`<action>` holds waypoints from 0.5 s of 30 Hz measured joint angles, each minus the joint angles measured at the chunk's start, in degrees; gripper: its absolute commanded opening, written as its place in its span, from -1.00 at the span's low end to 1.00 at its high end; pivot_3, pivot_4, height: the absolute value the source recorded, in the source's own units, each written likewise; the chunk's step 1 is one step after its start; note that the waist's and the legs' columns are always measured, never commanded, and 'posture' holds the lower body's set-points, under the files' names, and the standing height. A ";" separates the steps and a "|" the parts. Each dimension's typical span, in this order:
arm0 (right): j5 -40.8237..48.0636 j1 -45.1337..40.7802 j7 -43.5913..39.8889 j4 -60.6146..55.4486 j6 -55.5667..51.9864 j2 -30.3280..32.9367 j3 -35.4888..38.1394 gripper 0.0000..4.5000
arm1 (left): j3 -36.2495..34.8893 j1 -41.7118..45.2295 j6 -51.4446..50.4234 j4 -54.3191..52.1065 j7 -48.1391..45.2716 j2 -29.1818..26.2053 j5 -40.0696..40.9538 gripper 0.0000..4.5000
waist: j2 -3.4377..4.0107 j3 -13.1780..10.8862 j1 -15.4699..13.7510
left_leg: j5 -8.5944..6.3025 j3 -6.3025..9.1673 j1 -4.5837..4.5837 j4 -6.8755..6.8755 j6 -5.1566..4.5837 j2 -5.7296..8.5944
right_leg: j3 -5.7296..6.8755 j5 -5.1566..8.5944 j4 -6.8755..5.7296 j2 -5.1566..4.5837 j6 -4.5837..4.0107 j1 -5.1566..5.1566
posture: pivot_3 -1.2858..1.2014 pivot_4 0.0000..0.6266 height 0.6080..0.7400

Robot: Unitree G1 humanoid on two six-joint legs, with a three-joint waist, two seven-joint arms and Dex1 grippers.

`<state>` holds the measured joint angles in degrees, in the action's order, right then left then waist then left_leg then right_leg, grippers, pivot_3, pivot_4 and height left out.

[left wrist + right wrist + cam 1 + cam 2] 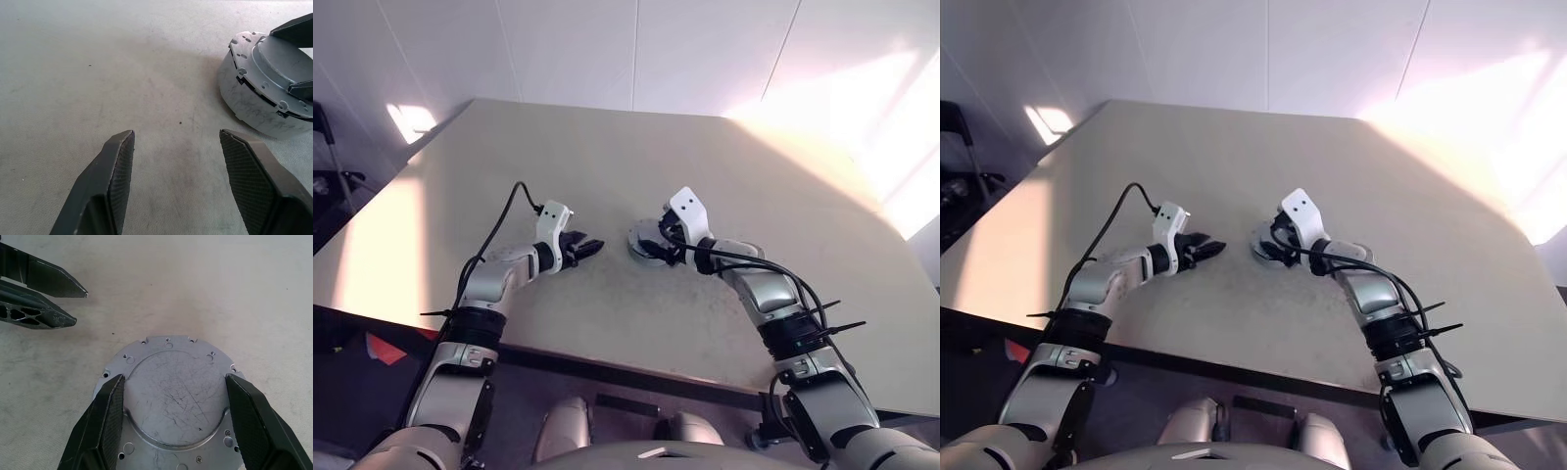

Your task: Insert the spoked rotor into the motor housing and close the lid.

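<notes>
The right wrist view is taken up by a round grey metal motor housing [173, 404], seen from above with its flat grey metal lid [178, 401], a scratched raised disc inside a flange of small holes, already seated on top. The right gripper [173, 423] is spread over that lid, one black finger at each side of the raised disc; whether the pads actually touch metal cannot be told, and nothing is lifted. The spoked rotor is judged to be inside, under the lid.

In the head views the housing [644, 242] is found on the pale beige desk [607, 157], nearer the near edge than the far edge and roughly midway between the side edges. The left gripper [585, 248] is held just beside it, on the side of the desk's left edge, with bare desk between them. Its black fingers [115, 171] are parted and nothing is gripped; the housing's scuffed side wall [254, 105] is seen a little ahead.

The step in hand is judged to be the closing of the lid, near its end. For the next move, the lid would have to be pressed or turned home squarely, with the housing steadied by the left gripper so that it is not pushed across the desk.
</notes>
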<state>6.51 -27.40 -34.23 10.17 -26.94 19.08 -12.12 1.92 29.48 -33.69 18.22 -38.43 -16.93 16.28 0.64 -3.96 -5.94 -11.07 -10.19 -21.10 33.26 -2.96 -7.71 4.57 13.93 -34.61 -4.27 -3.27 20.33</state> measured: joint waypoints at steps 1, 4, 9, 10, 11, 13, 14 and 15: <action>0.13 0.12 -0.21 -0.16 -0.02 0.00 0.25 0.38 | 0.00 0.00 0.00 0.01 -0.01 0.00 0.00 0.31 | 0.00 0.00 -0.07 | -0.01 0.00 -0.01 0.00 -0.01 0.00 | 0.00 0.01 0.01 0.00 0.01 0.00 | 0.03 -1.00 1.00; 0.20 0.21 -0.73 -0.64 -0.08 0.20 0.61 0.38 | 0.00 0.00 0.00 0.01 -0.01 -0.01 -0.01 0.31 | 0.00 0.00 -0.18 | -0.03 0.00 -0.04 -0.01 -0.05 0.01 | 0.00 0.03 0.03 0.00 0.04 0.00 | 0.03 -1.00 1.00; 0.28 0.65 -1.87 -1.19 -0.42 0.27 0.89 0.38 | 0.00 0.00 0.01 0.01 -0.01 -0.01 -0.01 0.31 | -0.01 0.01 -0.12 | -0.05 0.00 -0.04 -0.02 -0.07 0.01 | 0.00 0.04 0.03 0.00 0.05 0.00 | 0.03 -1.00 1.00; 0.27 0.76 -1.87 -1.18 -0.42 0.25 0.91 0.38 | 0.02 0.00 0.01 0.01 -0.02 0.02 -0.01 0.31 | 0.00 0.00 -0.12 | -0.04 0.00 -0.05 -0.02 -0.06 0.01 | 0.00 0.04 0.02 0.00 0.04 0.01 | 0.03 -1.00 1.00; 0.25 0.76 -1.86 -1.19 -0.48 0.26 0.92 0.38 | 0.02 0.00 0.00 0.00 -0.02 0.01 -0.01 0.31 | -0.01 0.00 -0.15 | -0.04 0.00 -0.04 -0.02 -0.05 0.01 | 0.00 0.04 0.02 0.00 0.05 0.00 | 0.03 -1.00 1.00; 0.23 0.76 -1.86 -1.19 -0.56 0.26 0.96 0.38 | 0.01 0.00 0.00 0.00 -0.01 -0.03 -0.02 0.31 | -0.01 0.00 -0.18 | -0.04 0.00 -0.04 -0.02 -0.06 0.01 | 0.00 0.05 0.02 0.00 0.05 -0.01 | 0.03 -1.00 1.00; 0.23 0.77 -1.88 -1.19 -0.57 0.25 0.97 0.38 | 0.02 0.00 0.00 0.00 -0.01 -0.03 -0.01 0.31 | -0.01 0.00 -0.17 | -0.04 0.00 -0.04 -0.02 -0.06 0.01 | 0.00 0.05 0.03 0.00 0.05 -0.01 | 0.03 -1.00 1.00; 0.23 0.76 -1.88 -1.20 -0.57 0.23 0.98 0.38 | 0.02 0.00 0.00 0.00 -0.01 -0.02 -0.01 0.31 | -0.01 0.00 -0.16 | -0.04 0.00 -0.04 -0.02 -0.06 0.01 | 0.00 0.05 0.03 0.00 0.05 -0.01 | 0.03 -1.00 1.00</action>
<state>6.74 -26.63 -36.11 8.97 -27.51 19.32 -11.14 1.93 29.48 -33.69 18.22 -38.44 -16.95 16.27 0.63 -3.95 -6.10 -11.10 -10.19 -21.14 33.25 -3.02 -7.70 4.57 13.98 -34.59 -4.27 -3.22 20.32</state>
